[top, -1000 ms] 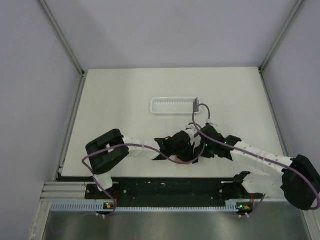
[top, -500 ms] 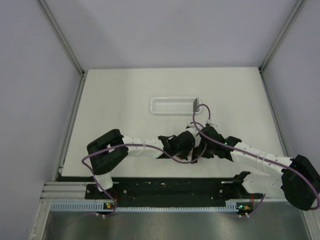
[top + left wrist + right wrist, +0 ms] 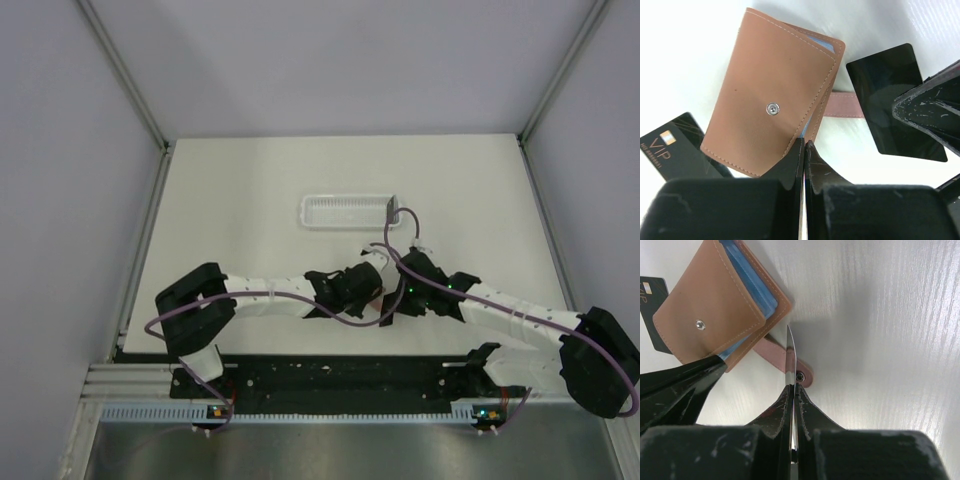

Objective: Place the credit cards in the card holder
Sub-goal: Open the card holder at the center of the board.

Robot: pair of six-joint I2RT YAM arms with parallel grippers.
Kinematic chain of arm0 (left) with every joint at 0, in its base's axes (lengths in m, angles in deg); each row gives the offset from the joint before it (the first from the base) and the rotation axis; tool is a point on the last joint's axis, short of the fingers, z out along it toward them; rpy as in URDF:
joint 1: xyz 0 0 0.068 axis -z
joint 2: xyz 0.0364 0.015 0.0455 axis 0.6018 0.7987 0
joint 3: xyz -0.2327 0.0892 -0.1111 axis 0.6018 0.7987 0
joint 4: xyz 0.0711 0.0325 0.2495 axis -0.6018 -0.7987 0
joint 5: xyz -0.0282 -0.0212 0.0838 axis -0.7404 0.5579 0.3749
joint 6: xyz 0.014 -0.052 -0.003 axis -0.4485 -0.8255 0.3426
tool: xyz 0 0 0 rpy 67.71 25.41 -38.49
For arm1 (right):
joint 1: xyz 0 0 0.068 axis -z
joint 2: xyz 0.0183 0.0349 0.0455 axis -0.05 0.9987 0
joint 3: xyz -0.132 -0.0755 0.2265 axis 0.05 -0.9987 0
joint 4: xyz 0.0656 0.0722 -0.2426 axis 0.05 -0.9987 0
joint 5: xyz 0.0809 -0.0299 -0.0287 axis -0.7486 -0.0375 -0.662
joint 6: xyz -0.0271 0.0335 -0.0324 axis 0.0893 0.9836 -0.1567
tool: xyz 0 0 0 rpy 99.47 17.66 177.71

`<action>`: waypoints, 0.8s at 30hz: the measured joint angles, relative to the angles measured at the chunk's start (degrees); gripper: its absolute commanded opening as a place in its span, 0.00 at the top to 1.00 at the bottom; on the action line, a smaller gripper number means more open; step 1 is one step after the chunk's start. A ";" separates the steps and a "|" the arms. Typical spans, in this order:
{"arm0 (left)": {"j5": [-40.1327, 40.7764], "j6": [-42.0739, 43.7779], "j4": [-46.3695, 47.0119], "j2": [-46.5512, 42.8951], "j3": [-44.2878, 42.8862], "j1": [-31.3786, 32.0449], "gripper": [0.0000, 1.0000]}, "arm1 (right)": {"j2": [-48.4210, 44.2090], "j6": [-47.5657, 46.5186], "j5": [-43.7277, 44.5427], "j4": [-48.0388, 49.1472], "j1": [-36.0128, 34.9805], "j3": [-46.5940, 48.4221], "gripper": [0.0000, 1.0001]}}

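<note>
Now that the left arm [image 3: 265, 300] has swung its elbow outward, the left gripper [image 3: 804, 147] sits with jaws pressed together at the near corner of the card holder [image 3: 770, 90], maybe nipping it, while the right gripper [image 3: 792, 387] pinches one black card [image 3: 895, 100] just ahead of its jaws, so insertion is still to come.

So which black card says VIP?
The flat card, partly under the wallet. The other card is plain, pinched in the right gripper.
</note>
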 measured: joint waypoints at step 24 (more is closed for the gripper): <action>1.49 3.50 0.57 -6.19 0.55 -13.66 1.00 | -0.31 0.39 -0.04 0.48 0.09 -0.46 1.00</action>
